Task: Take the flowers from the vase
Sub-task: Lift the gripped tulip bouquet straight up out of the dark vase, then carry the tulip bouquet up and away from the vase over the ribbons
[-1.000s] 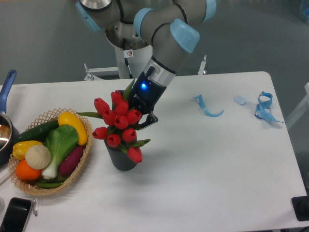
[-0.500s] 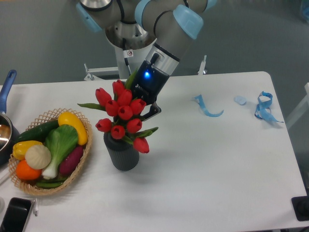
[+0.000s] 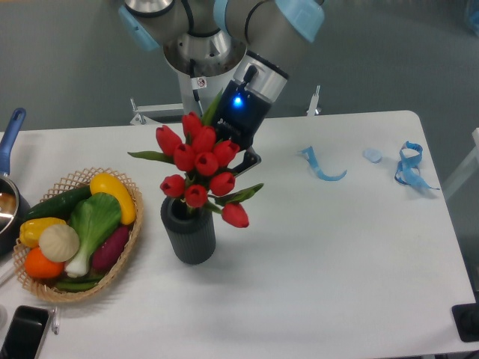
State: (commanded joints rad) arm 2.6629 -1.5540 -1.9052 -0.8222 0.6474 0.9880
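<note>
The flowers (image 3: 202,168), a bunch of red tulips with green leaves, are lifted and tilted to the right, with their lowest blooms still just above the vase's mouth. The vase (image 3: 188,232) is a short dark grey ribbed cylinder standing on the white table. My gripper (image 3: 238,155) reaches down from the back right, with a blue light on its body. It is shut on the bunch from behind. Its fingertips are mostly hidden by the blooms.
A woven wicker basket (image 3: 123,258) with colourful toy vegetables stands left of the vase. A pot with a blue handle (image 3: 9,149) is at the far left edge. A dark phone (image 3: 22,333) lies at the front left. Blue ribbon pieces (image 3: 322,166) lie at the back right.
My gripper has moved up and to the right with the flowers in it. The bunch has risen partway out of the vase, and the vase has stayed in place.
</note>
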